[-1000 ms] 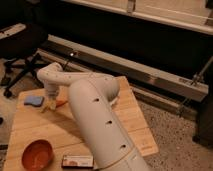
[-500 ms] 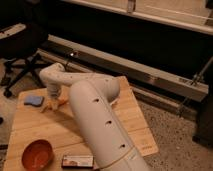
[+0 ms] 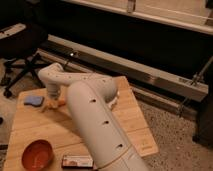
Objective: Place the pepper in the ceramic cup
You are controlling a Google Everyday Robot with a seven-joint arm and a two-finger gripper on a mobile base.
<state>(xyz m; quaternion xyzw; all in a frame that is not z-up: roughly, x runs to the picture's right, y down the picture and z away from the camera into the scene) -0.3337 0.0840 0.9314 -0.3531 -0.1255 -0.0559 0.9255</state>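
Your gripper (image 3: pixel 52 99) is at the left of the frame. It has dropped slightly in the last second and now sits right on the slim orange pepper (image 3: pixel 59 103). The pepper lies on the pale wooden table (image 3: pixel 135 130), near a flat blue pad (image 3: pixel 34 101). I cannot tell whether the gripper has hold of it. The small white ceramic cup (image 3: pixel 114 102) is perhaps the pale shape right of the arm. You are at the pickup, and the carry remains.
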